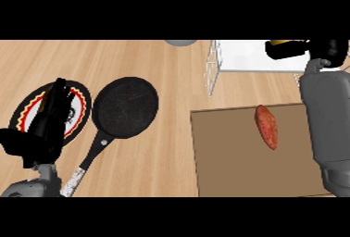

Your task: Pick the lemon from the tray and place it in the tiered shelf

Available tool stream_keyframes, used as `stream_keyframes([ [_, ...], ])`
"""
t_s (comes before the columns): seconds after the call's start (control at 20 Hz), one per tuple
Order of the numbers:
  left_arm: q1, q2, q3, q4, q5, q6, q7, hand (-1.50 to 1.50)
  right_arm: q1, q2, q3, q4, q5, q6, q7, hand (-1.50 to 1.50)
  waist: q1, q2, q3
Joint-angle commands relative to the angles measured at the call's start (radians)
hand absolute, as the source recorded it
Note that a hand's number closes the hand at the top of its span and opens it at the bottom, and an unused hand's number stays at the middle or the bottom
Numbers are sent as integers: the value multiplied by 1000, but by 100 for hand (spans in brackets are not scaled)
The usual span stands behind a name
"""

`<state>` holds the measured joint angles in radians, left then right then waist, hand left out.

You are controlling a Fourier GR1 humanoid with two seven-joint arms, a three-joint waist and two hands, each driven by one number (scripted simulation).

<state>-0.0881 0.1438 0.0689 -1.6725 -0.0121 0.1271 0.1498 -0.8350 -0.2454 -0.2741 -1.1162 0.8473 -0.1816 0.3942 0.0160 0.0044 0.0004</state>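
Lemon (282,42), a yellow sliver, shows within the curled fingers of the black right hand (308,47) over the white wire tiered shelf (239,58). Going left to right: the left hand (27,143) rests open by a patterned plate (80,99), then a black frying pan (126,107), then the brown flat tray (232,157) holding a reddish oblong food (266,126) on the wooden surface (171,152). Placing seems underway; next comes lowering and release; no writing readable.

No readable text, label, brand, number or sign appears anywhere. The plate (80,99) at the left carries only a red, yellow and black zigzag rim pattern and a black design on its white centre, no lettering.
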Motion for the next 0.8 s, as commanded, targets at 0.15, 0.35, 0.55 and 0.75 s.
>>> stream_keyframes([
  [0.15,9,-8,-2,-17,-14,8,17,0,-101,-22,-37,308,-12,-165,-138,150,3,0,0],
  [0.35,-5,-15,2,0,2,-4,-5,0,-162,-10,-108,394,-101,-186,-146,-150,6,2,0],
  [0.55,48,-17,-11,-45,-4,-13,-3,0,-164,-46,-135,525,-155,-181,-276,-150,11,3,0],
  [0.75,24,-21,-15,-57,-5,-12,29,0,-227,-86,-149,624,-182,-157,-326,-150,12,4,0],
])
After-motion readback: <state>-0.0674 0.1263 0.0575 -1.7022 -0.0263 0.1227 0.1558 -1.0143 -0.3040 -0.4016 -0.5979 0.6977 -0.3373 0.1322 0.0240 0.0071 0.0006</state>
